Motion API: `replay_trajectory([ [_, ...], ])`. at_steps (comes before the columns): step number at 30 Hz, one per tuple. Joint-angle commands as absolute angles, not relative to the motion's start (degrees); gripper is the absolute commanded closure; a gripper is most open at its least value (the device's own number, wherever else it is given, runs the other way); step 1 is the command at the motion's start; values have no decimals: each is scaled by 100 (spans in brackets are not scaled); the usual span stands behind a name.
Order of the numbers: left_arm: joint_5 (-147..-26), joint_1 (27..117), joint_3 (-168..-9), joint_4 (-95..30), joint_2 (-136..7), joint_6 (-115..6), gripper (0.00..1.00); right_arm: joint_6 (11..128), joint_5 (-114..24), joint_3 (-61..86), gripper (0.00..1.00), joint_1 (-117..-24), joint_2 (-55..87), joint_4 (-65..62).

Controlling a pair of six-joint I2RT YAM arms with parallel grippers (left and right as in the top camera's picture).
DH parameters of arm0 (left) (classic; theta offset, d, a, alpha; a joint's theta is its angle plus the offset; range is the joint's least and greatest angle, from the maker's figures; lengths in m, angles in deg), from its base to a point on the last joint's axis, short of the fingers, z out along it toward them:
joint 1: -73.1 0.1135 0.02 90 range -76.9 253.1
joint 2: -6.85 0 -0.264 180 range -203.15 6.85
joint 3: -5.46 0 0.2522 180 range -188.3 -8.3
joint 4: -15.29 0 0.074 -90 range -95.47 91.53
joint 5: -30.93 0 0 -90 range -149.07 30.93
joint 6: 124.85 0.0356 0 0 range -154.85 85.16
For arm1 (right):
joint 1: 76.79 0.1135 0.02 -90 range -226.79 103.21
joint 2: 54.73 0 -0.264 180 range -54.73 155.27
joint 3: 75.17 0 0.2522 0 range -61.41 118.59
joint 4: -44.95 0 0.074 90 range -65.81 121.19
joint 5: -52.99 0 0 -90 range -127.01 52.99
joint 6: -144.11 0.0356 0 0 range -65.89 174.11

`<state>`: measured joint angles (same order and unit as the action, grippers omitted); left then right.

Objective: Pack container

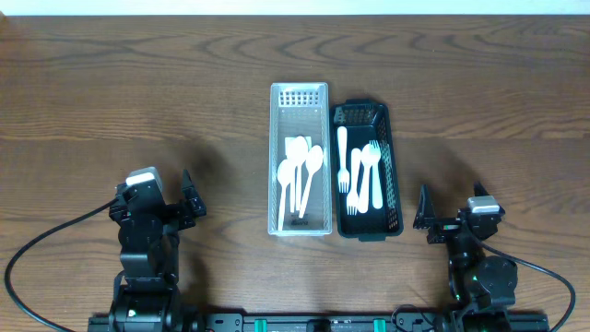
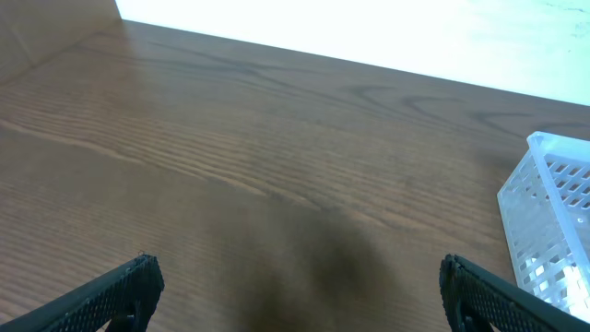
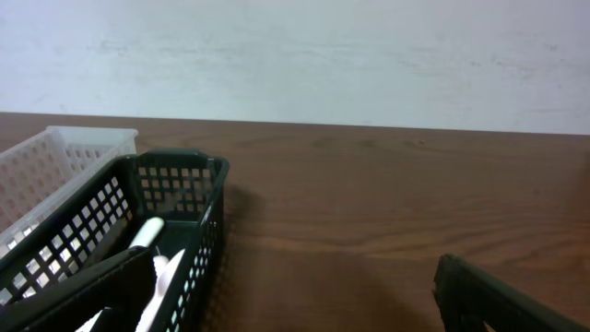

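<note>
A white slotted basket [image 1: 299, 92] stands at the table's middle and holds several white plastic spoons [image 1: 300, 175]. A black slotted basket [image 1: 369, 112] stands touching its right side and holds several white plastic forks [image 1: 361, 171]. My left gripper [image 1: 187, 200] is open and empty at the front left, well apart from the baskets. My right gripper [image 1: 441, 214] is open and empty at the front right, just right of the black basket [image 3: 175, 198]. The white basket's corner shows in the left wrist view [image 2: 553, 221] and in the right wrist view [image 3: 51, 166].
The wooden table [image 1: 138, 92] runs to a pale wall at the back [image 3: 369, 55]. Black cables [image 1: 37, 254] loop from both grippers out beside the arms.
</note>
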<state>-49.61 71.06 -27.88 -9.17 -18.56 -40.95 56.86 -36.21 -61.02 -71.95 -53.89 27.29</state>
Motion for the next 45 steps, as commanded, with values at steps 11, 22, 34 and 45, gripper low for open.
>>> replay_trajectory([
  [11, -4894, 7088, -2818, -932, -1825, -4043, 2, 5725, -3704, -6109, 1, -7151, -5435, 2696],
  [22, -5178, 7088, -2737, -1398, -389, -4041, 2, 5725, -3704, -6109, 1, -7151, -5435, 2696],
  [34, -5552, 7095, -875, 1321, 675, -4041, 2, 5725, -3704, -6109, 1, -7151, -5435, 2696],
  [45, -6424, 7088, -855, -226, 675, -3958, 2, 5725, -3704, -6109, 1, -7151, -5435, 2696],
])
